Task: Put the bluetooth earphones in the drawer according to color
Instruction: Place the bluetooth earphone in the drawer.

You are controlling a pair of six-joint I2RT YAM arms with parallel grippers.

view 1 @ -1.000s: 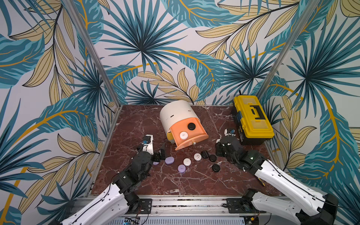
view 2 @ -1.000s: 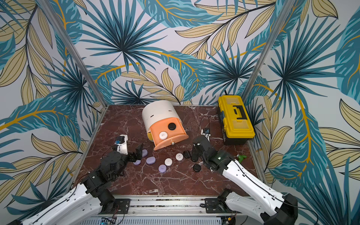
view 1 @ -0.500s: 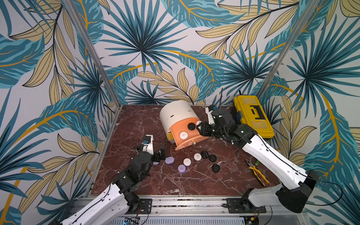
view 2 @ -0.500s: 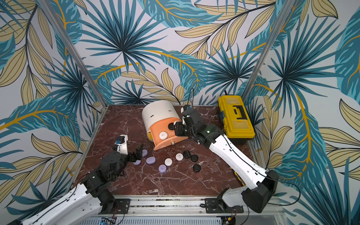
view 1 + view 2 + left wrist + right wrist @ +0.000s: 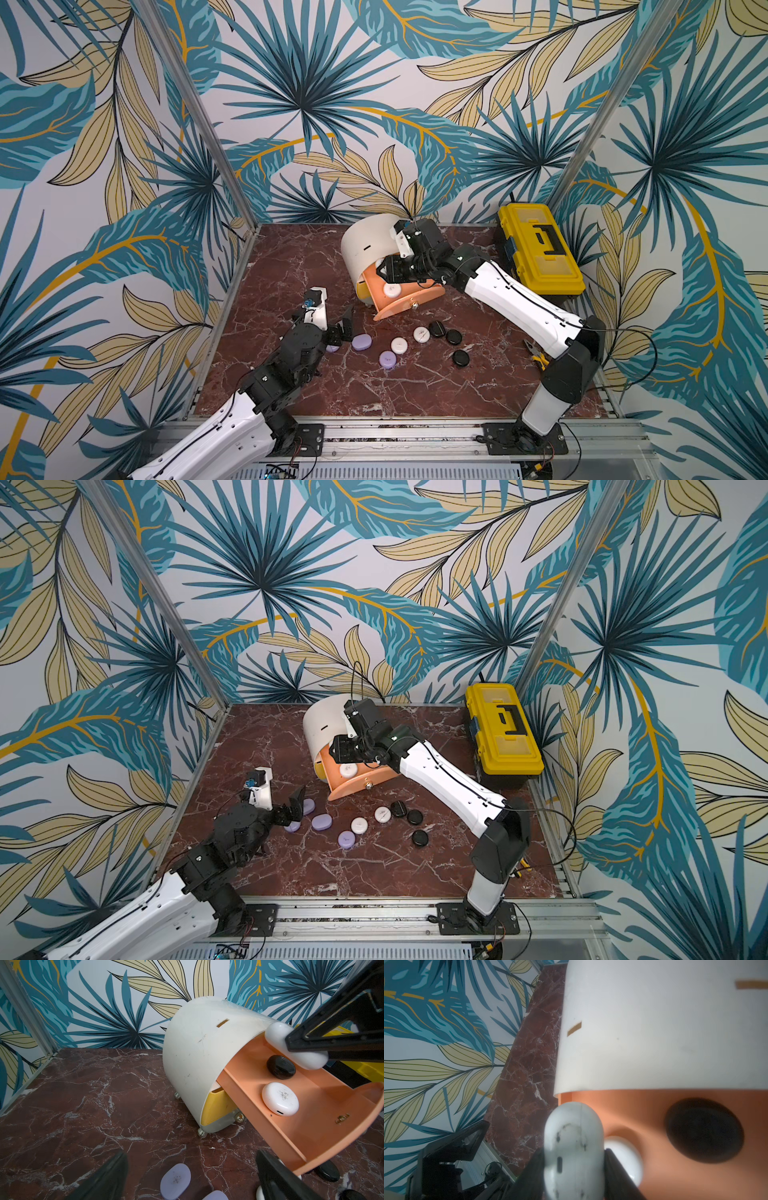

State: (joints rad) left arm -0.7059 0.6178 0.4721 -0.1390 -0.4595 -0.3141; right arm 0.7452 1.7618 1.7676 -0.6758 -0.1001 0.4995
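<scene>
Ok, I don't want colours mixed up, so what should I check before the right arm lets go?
1. Grip: white case clamped in right end effector: ok.
2. Position: it hangs above the open peach drawer: ok.
3. Drawer holds one colour only: not ok; a black case lies beside a second white case.
4. Landing spot under the held case free: cannot tell, hidden.
5. Other arm: left end effector open, away from the drawer: ok.

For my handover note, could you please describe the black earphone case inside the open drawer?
Find the cream round-topped cabinet at the table's back; its peach top drawer stands pulled out. Two cases lie inside: ours is the black one, nearer the cabinet than the white one.
</scene>
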